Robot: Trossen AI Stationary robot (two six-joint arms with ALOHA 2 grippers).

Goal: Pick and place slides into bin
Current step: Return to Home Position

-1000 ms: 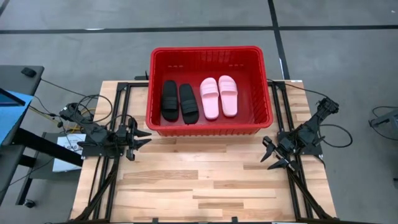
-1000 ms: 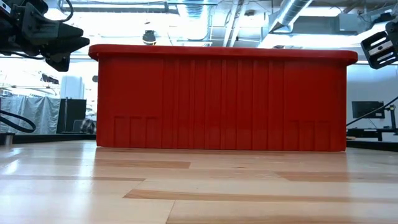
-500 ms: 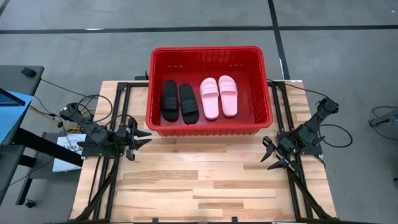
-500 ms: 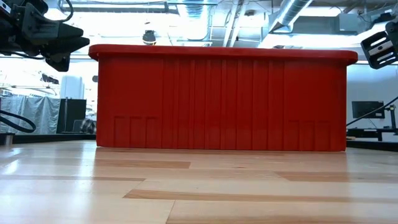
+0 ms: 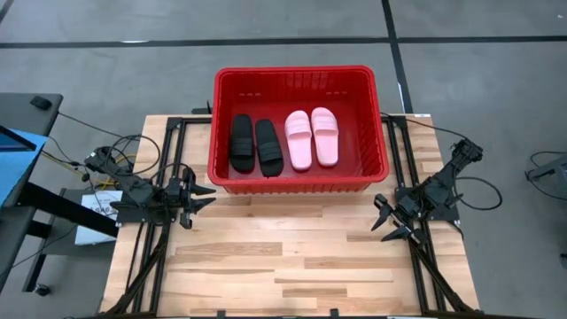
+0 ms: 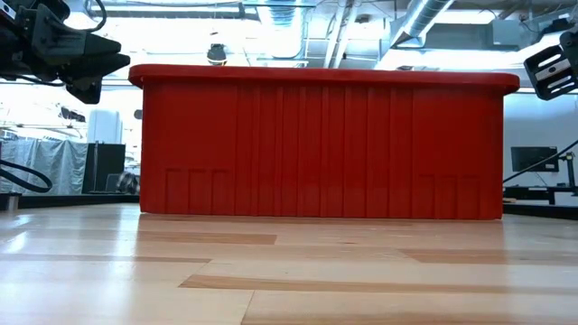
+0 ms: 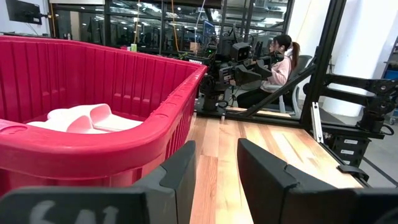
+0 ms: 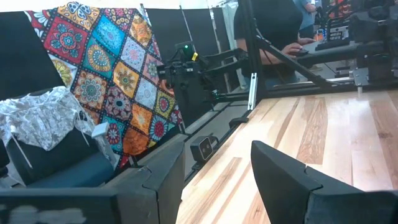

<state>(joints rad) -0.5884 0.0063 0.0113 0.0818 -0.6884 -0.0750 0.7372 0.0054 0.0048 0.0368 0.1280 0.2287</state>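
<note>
The red bin (image 5: pixel 221 133) stands at the table's far middle. Inside it, flat on its floor, lie two black slides (image 5: pixel 255 144) on the left and two light pink slides (image 5: pixel 313 136) on the right, side by side. The pink slides also show in the left wrist view (image 7: pixel 84 118). My left gripper (image 5: pixel 205 197) is open and empty near the bin's near left corner. My right gripper (image 5: pixel 383 223) is open and empty at the table's right, near the bin's near right corner. In the low view the bin's near wall (image 6: pixel 321 144) hides the slides.
Black metal frames (image 5: pixel 164 133) run along the table's left and right edges. The wooden table top (image 5: pixel 283 266) lies bare in front of the bin. A person sits at a desk beyond the table in the left wrist view (image 7: pixel 273 62).
</note>
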